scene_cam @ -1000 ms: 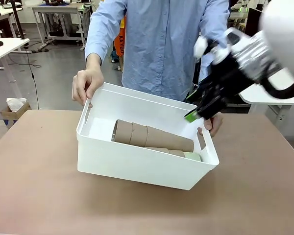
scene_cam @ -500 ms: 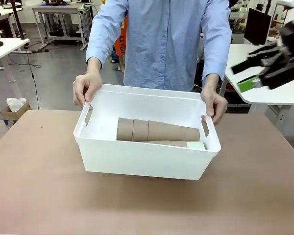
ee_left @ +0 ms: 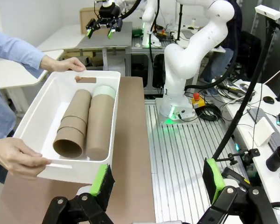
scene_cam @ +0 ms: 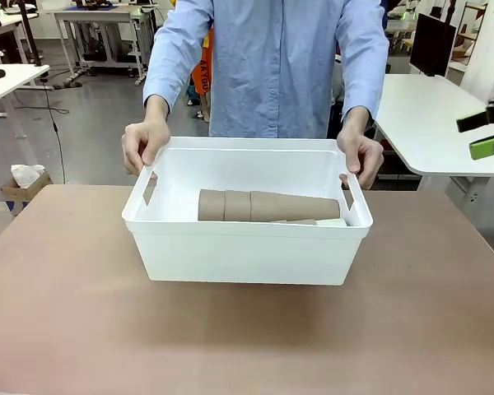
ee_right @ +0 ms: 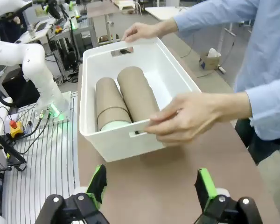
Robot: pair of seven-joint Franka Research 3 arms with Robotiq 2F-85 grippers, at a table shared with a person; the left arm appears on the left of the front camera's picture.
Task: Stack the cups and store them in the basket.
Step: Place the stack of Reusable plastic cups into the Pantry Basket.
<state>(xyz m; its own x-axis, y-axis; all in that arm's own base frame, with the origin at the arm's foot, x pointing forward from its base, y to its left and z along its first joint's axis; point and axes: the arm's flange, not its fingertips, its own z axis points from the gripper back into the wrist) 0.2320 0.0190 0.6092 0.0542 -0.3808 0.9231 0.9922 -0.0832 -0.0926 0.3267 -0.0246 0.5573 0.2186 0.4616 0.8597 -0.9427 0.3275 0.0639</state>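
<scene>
Both sets of jaws are held spread and empty: the left gripper (ee_left: 156, 184) beside the bench, the right gripper (ee_right: 150, 186) beyond the brown bench's edge. The tan-brown tapered cups (scene_cam: 267, 206) lie nested inside the white rectangular plastic basket (scene_cam: 247, 251), gripped by the person's hands (scene_cam: 144, 144). Storage appears complete. White worktables occupy the room behind.

Brown table (scene_cam: 66, 329) up front. Behind it, grey floor (scene_cam: 99, 123) w/ white desks (scene_cam: 432, 123) left & right. Cardboard box (scene_cam: 20, 191) w/ paper sits on floor. Dark monitor (scene_cam: 432, 43) at back right.
</scene>
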